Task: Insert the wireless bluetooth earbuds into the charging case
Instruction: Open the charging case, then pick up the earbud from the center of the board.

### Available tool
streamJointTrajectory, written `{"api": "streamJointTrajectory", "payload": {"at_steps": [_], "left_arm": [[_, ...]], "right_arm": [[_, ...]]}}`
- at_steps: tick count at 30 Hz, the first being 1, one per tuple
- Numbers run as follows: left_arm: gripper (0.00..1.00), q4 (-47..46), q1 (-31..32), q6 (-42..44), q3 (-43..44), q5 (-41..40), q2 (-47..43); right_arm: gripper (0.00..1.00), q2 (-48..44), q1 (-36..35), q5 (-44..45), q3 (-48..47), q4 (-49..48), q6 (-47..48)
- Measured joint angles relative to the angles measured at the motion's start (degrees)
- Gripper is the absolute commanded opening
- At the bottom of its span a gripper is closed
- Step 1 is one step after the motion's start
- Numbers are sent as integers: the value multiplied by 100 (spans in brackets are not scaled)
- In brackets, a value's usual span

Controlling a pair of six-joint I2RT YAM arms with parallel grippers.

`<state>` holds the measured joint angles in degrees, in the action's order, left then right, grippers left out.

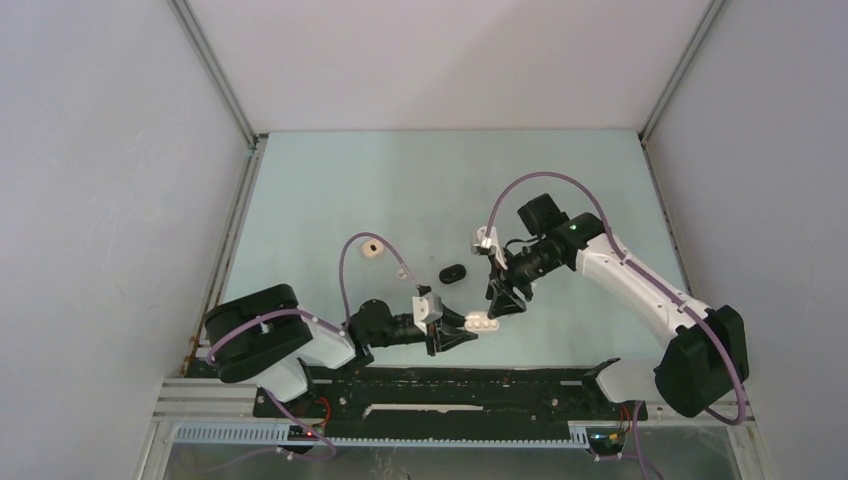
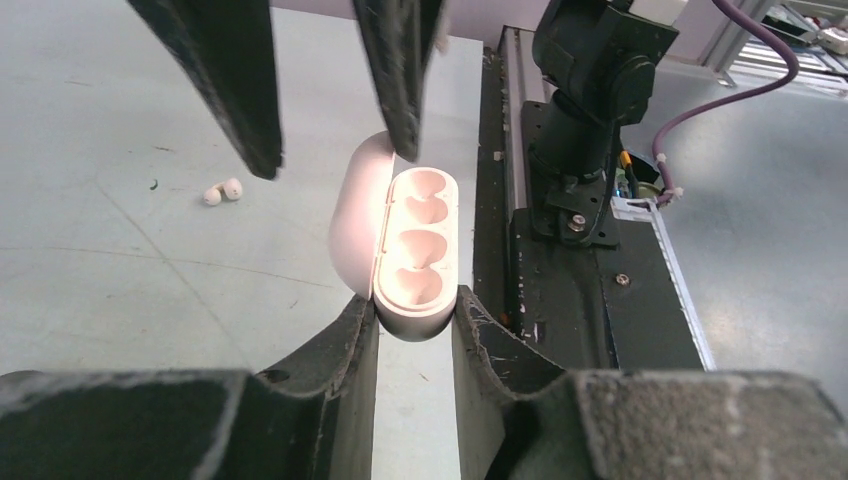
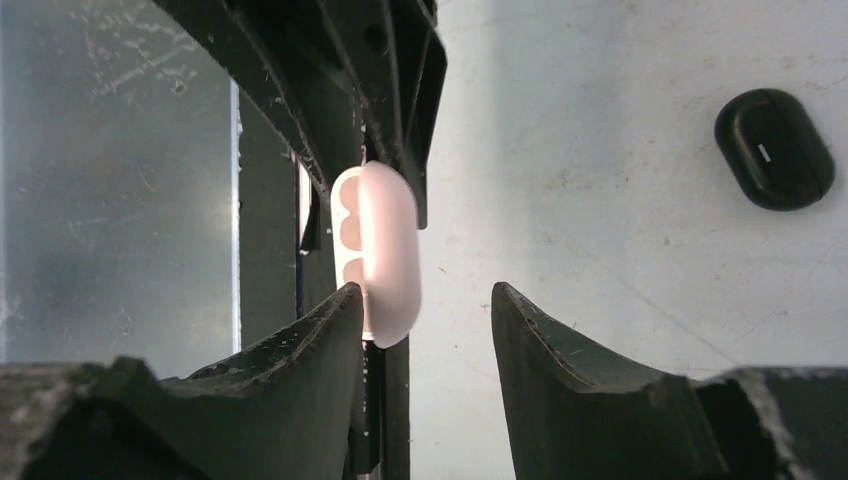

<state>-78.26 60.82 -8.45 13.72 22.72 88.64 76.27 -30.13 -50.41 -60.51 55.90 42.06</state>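
My left gripper [image 2: 413,305] is shut on the near end of an open pale pink charging case [image 2: 420,240], held above the table. Its lid [image 2: 355,210] stands open to the left and its sockets are empty. In the top view the case [image 1: 482,323] sits at the left gripper's [image 1: 462,332] tips. My right gripper [image 3: 425,295] is open, straddling the lid [image 3: 392,250], with its left finger [image 3: 330,320] against the case. Two tiny white earbuds [image 2: 222,190] lie on the table beyond. The other earbuds are out of view.
A closed black case [image 1: 455,272] lies on the table behind the grippers and shows in the right wrist view [image 3: 775,148]. A small cream case [image 1: 371,249] lies further left. The black base rail [image 1: 450,385] runs along the near edge, just below the held case.
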Motion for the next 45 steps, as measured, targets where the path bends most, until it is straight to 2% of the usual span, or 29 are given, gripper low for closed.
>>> {"api": "streamJointTrajectory", "payload": {"at_steps": [9, 12, 15, 17, 18, 19, 22, 23, 28, 35, 45], "left_arm": [[0, 168, 59, 103, 0, -7, -55], [0, 173, 57, 98, 0, -48, -57], [0, 181, 55, 98, -22, -122, -103], [0, 188, 37, 96, -74, -160, -201], [0, 199, 24, 94, -101, -175, -256], [0, 214, 17, 92, -118, -199, -317], [0, 249, 0, 94, -164, -291, -494], [0, 264, -9, 92, -173, -317, -557], [0, 404, -33, 96, -236, -459, -879], [0, 673, -48, 105, -365, -562, -1259], [0, 938, -48, 190, -365, -597, -1497]], "right_arm": [[55, 68, 568, -745, -240, 330, 116], [64, 0, 879, -946, -363, 509, 247], [71, -396, 1648, -909, -330, 122, -42], [68, -778, 2107, -713, -177, -428, -396], [62, -999, 2282, -457, -52, -780, -640], [56, -1128, 2356, -221, 35, -1008, -820], [30, -1128, 2376, 568, 144, -1482, -1169], [28, -1008, 2365, 785, 149, -1587, -1239], [27, 96, 2380, 1746, 179, -1840, -1676], [27, 1582, 2736, 2223, 155, -1685, -2026], [31, 2240, 2723, 2487, -13, -1530, -2116]]}}
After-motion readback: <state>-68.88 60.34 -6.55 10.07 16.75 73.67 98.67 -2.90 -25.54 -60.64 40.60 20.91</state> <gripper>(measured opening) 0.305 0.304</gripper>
